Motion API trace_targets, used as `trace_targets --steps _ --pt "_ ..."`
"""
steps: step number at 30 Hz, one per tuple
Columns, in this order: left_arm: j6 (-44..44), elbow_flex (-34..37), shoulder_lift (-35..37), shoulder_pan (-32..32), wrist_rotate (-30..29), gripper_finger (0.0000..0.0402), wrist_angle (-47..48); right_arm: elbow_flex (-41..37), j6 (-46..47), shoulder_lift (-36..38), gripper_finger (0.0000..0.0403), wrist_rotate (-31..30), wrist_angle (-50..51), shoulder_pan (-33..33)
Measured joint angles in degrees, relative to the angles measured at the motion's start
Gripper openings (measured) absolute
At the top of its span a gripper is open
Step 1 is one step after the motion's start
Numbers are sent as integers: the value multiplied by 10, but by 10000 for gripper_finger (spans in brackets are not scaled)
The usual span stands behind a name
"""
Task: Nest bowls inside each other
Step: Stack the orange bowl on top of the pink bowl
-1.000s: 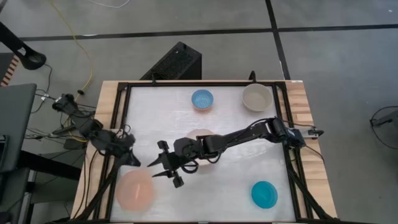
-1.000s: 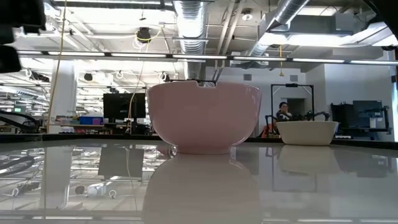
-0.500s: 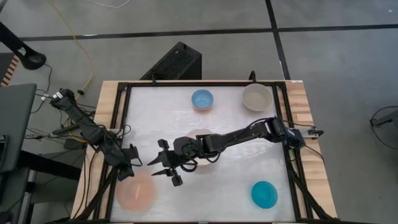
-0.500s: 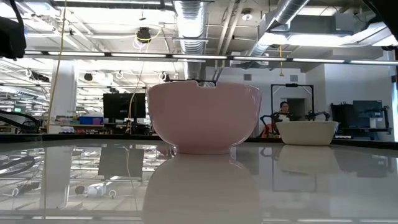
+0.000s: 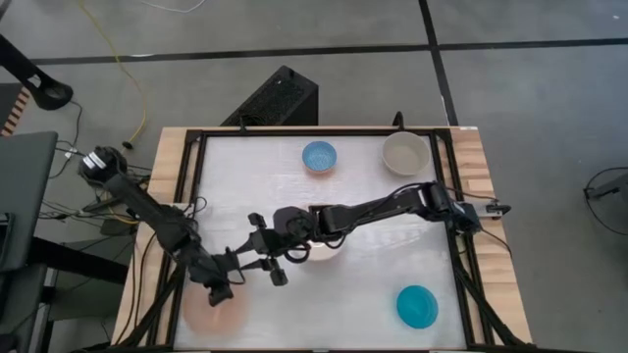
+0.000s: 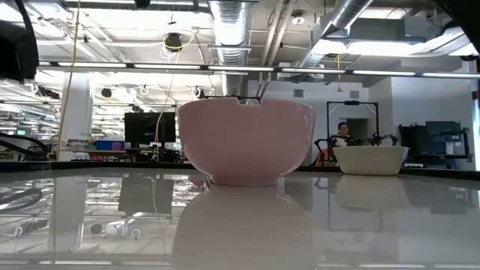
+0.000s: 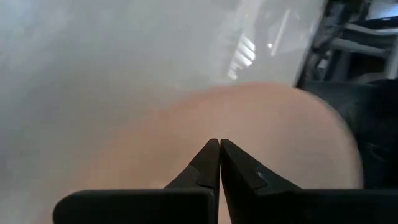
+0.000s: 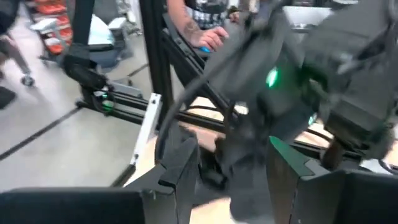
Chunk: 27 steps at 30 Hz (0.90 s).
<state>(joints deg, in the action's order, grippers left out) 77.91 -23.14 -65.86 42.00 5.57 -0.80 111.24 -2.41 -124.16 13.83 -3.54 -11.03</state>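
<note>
The large orange-pink bowl [image 5: 204,312] [image 7: 155,143] stands near the table's near left corner. My left gripper [image 5: 222,291] [image 7: 219,144] is shut with nothing between its fingers, slanting down over that bowl's far rim. My right gripper [image 5: 257,257] [image 8: 239,168] hovers open and holds nothing, left of the table's middle. Its arm crosses above the large cream-white bowl [image 5: 322,251] [image 6: 247,142]. The small light blue bowl [image 5: 319,156] and the beige-grey bowl [image 5: 405,153] [image 6: 371,159] stand at the far edge. The teal-blue bowl [image 5: 417,306] stands near right. My left gripper has its shut fingertips [image 7: 211,152] right over the orange-pink bowl, pointing slantwise down from the table's left side. Whether they touch the bowl I cannot tell.
A black frame [image 5: 196,196] borders the white table top. The two arms come close together left of the table's middle. Free table surface lies between the cream-white bowl and the teal-blue bowl. In the right wrist view a person stands beyond the table.
My left gripper has swung from the table's left edge toward the near edge and down, ending over the orange-pink bowl. No bowl has moved.
</note>
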Motion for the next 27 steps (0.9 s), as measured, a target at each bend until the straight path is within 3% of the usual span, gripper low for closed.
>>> trace_targets --steps 6,13,20,27 --pt "-18 0 -104 0 -36 0 -149 0 -2 31 157 12 -2 -1" --pt "-37 -1 -159 -22 -97 0 -290 0 -5 54 157 12 9 0" --pt "-122 -41 -159 -91 -91 0 -292 0 3 55 157 38 68 -2" --pt "-171 -49 -151 -133 -68 0 -252 0 39 55 156 141 111 -5"
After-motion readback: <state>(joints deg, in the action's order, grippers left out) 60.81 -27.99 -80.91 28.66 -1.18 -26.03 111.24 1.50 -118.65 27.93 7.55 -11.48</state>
